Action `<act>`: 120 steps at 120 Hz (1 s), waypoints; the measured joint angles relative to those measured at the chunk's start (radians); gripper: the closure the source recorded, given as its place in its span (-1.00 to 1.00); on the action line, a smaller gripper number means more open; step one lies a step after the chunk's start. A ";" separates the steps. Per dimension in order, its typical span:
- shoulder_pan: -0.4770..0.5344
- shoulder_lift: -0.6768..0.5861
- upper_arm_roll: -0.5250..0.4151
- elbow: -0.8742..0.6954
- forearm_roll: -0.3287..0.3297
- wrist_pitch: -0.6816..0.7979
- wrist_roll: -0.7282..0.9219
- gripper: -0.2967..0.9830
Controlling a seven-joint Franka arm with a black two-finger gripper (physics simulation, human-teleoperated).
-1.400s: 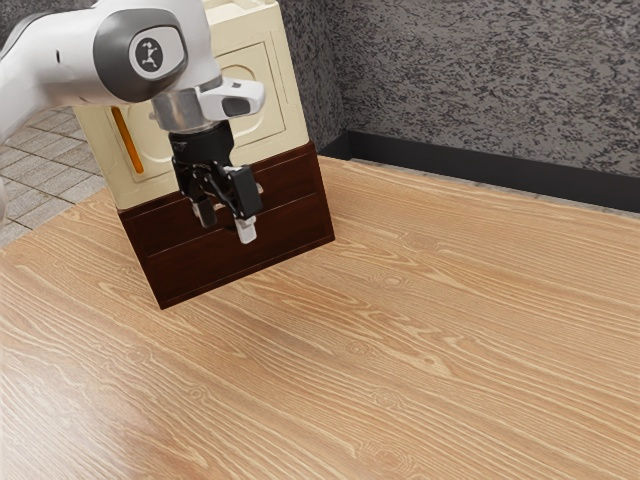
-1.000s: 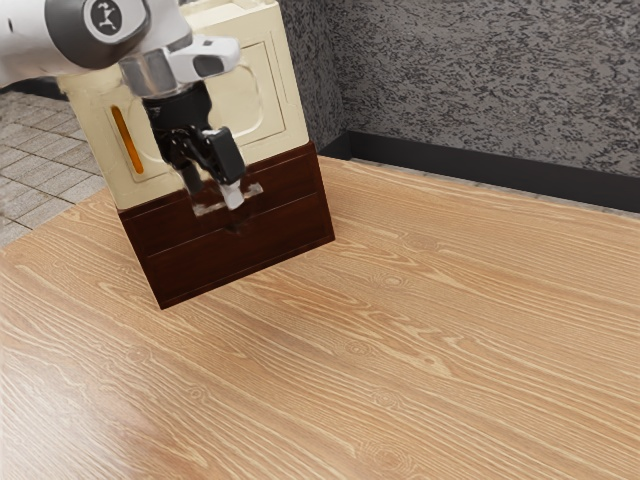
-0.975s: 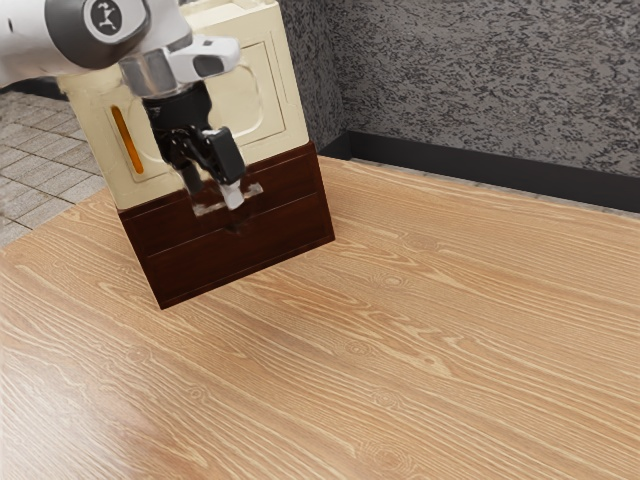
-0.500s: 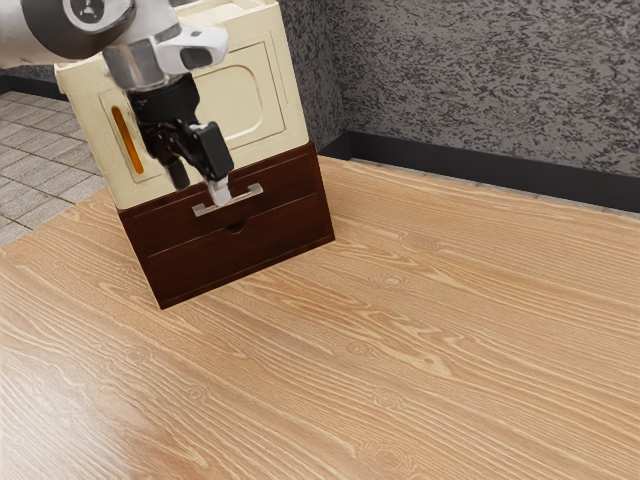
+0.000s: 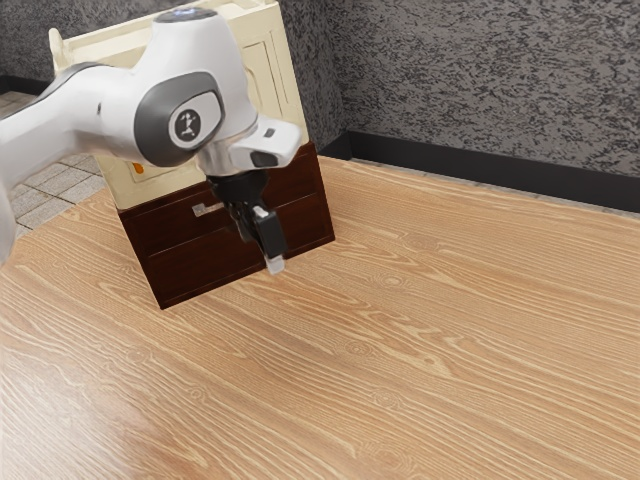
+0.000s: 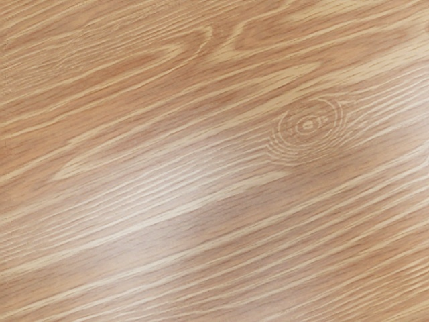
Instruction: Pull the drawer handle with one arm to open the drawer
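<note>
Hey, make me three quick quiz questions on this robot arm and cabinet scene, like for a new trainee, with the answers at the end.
1. True or false: in the exterior view, the gripper partly hides the metal handle.
2. Multiple choice: which surface appears in the wrist view?
a) grey floor tiles
b) wood-grained table
c) mottled wall
3. Fill in the blank: the dark brown upper drawer sits below the cabinet's ____-coloured section.

Key: 1. true; 2. b; 3. cream
</note>
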 joint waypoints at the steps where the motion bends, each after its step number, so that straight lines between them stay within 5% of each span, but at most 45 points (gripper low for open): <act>1: 0.002 0.001 0.001 -0.001 0.001 0.005 0.006 -0.53; 120: 0.065 0.156 0.017 0.079 0.099 0.260 0.489 -0.53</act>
